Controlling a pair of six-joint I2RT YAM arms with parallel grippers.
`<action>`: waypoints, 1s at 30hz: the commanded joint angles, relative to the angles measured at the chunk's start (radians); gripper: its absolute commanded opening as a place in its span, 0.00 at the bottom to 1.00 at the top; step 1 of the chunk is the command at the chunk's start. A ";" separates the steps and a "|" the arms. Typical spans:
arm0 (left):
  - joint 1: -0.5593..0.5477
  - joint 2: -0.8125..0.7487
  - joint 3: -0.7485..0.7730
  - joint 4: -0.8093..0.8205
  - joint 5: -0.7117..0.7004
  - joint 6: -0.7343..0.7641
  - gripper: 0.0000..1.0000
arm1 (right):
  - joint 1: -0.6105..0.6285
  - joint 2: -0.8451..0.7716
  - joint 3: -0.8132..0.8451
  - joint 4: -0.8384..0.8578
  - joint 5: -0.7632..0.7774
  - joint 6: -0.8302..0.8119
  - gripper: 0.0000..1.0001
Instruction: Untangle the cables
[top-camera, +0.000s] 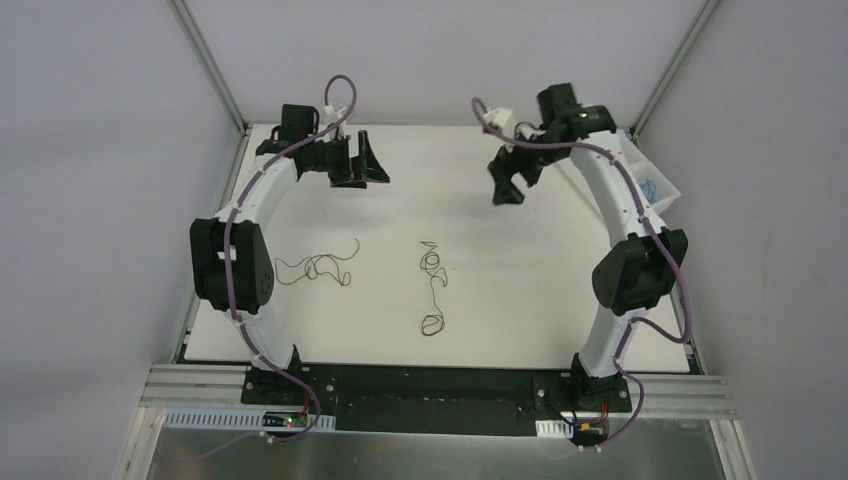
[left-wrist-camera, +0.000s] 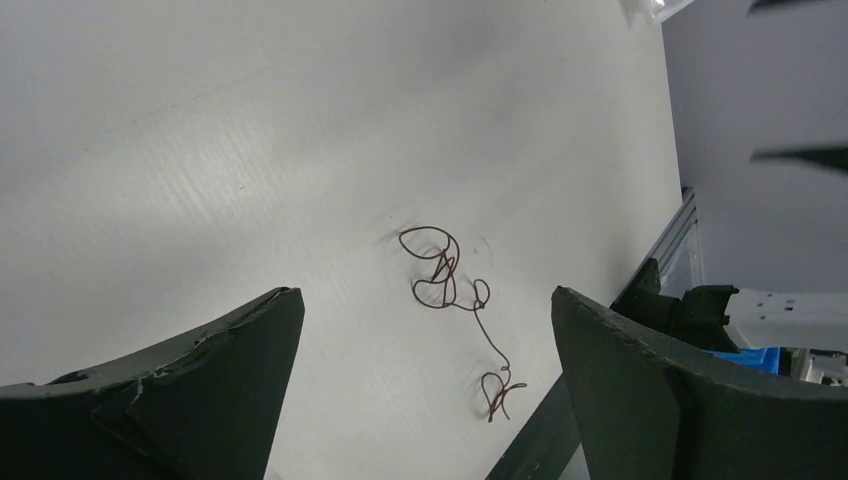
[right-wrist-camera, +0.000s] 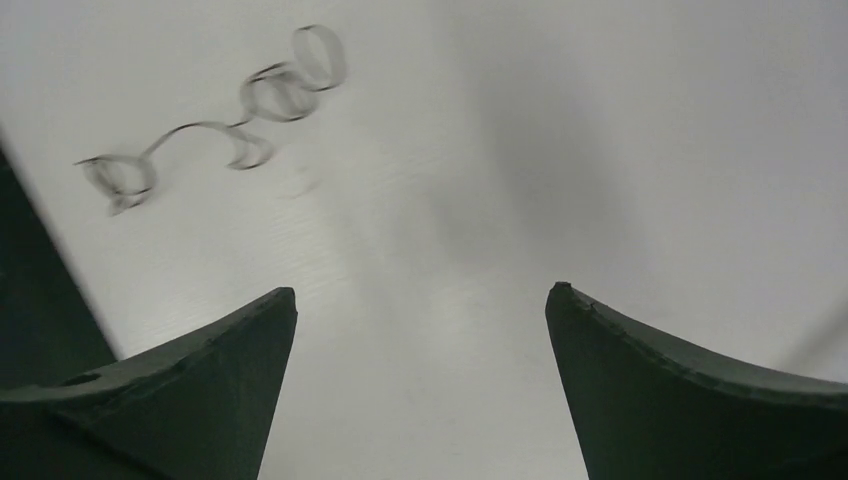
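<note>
Jaws spread wide on left gripper (top-camera: 368, 162) and right gripper (top-camera: 508, 188), gripping nothing. Hovering high, guessing for a clear look. Flat below, ahead of both jaw pairs: dark curly cable (top-camera: 433, 285); second cable (top-camera: 318, 268) off beside the left jaws.

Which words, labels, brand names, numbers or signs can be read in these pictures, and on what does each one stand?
None is readable. The table, the left end effector and the right end effector show no print. The small boards at the arm bases are too small to read. The blue squiggle in the white bin looks like a thin wire, not writing.
</note>
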 joint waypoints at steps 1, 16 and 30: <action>0.079 -0.146 -0.056 -0.009 0.053 0.006 0.99 | 0.155 -0.104 -0.268 -0.232 -0.106 -0.063 0.99; 0.185 -0.402 -0.307 -0.017 -0.005 0.010 0.99 | 0.521 -0.053 -0.646 0.447 0.074 0.071 0.99; 0.199 -0.488 -0.361 -0.043 -0.022 0.026 0.99 | 0.559 0.155 -0.544 0.510 0.113 -0.025 0.80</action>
